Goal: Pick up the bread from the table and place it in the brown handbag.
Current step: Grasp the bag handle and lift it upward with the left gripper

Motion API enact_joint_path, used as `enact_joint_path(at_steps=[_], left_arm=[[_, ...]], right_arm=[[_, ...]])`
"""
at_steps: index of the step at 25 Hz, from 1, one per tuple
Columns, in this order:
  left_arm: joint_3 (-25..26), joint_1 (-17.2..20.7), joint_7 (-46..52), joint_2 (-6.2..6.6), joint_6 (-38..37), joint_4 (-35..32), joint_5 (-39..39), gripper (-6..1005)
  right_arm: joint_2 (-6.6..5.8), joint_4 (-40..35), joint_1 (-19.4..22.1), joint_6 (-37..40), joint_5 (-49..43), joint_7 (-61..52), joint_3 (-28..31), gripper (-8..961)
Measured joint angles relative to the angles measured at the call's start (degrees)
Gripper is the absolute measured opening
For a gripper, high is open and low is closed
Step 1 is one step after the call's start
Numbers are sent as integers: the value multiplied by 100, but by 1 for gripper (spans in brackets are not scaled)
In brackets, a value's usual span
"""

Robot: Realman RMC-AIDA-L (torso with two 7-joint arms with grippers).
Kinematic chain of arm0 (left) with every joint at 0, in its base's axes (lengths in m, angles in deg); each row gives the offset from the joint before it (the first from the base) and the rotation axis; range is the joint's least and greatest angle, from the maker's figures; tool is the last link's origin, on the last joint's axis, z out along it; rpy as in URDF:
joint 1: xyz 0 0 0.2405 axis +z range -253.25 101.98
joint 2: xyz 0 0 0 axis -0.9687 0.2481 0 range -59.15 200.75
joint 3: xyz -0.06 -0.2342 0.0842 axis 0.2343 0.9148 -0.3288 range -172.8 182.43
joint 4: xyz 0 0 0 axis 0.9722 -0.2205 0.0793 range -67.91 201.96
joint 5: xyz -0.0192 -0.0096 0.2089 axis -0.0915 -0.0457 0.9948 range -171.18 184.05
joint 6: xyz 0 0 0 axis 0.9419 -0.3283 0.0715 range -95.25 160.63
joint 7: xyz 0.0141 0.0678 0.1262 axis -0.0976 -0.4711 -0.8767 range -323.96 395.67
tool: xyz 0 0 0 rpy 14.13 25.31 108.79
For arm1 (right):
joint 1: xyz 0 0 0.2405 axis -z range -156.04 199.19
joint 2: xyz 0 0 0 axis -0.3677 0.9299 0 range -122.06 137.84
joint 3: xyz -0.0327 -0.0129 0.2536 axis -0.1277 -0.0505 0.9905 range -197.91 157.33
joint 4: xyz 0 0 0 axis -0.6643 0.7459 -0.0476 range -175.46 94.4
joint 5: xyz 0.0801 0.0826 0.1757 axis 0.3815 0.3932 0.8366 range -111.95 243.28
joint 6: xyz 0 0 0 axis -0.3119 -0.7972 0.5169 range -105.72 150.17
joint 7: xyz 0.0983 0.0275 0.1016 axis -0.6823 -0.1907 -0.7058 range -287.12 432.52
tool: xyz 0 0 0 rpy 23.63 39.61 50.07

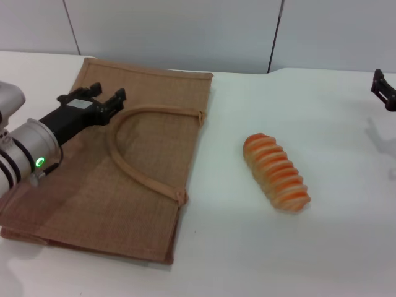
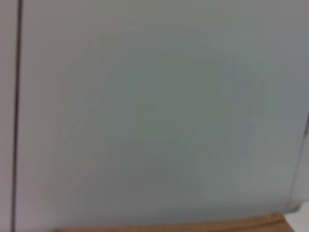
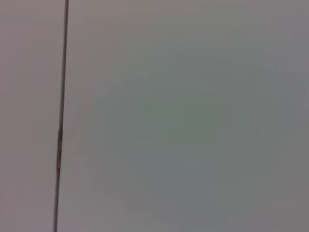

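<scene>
Orange-and-cream ridged oblong bread (image 1: 276, 172) is lying mid white table (image 1: 322, 241); flat tan woven jute handbag (image 1: 117, 192) is occupying the left side. Left gripper (image 1: 106, 98) is hovering released, holding nothing, over the bag's far-left corner. Right gripper (image 1: 385, 90) is showing at the right edge, open and empty.

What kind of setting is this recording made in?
Probably a lab or test bench, not a home: a plain white table against bare grey wall panels, holding only a flat brown handbag and a bread.

No readable text — none anywhere.
</scene>
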Motion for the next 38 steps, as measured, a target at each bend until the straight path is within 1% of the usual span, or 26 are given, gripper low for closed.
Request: enact_joint_path(at_steps=[3,5,6,8,11,15,16,18,24,27,28,29,30,34,38], left_arm=[[0,-105,685,163,-98,-2,514,566],[0,-159,1029,247,-150,-8,759,562],[0,-190,1262,313,-198,-26,953,559],[1,-228,1666,391,-309,-112,1339,554],[8,-248,2196,451,-536,-355,1950,547],[17,-216,2779,466,-874,-738,2712,537],[41,-204,3118,485,-958,-895,3129,535],[56,-200,3389,517,-985,-1014,3436,530],[66,-228,4653,688,-1071,-1454,4801,515],[100,-247,5130,711,-1103,-1640,5343,508],[100,-247,5130,711,-1103,-1640,5343,505],[210,-243,5374,709,-1109,-1784,5683,503],[265,-239,5440,705,-1109,-1832,5790,500],[633,-245,5746,629,-1065,-2045,6549,490],[743,-262,5830,507,-1034,-2217,6853,481]], right_arm=[[-5,-4,1,0,0,7,0,880],[-5,-4,2,0,0,16,0,880],[-6,-5,3,0,1,20,0,879],[-7,-18,3,0,2,21,0,879],[-7,-25,3,1,0,23,-1,879],[-7,-25,3,2,-2,24,-9,879],[-7,-22,3,3,-2,24,-9,880],[-7,-23,3,3,-3,25,-9,880],[-7,-40,-18,4,-6,25,-9,879],[-7,-44,-24,4,-6,25,-9,879],[-7,-44,-26,4,-6,25,-9,879],[-7,-44,-29,4,-6,25,-9,879],[-7,-45,-30,4,-6,25,-9,880],[-7,-52,-35,4,-6,25,-9,880],[-7,-53,-42,4,-6,18,-9,879]])
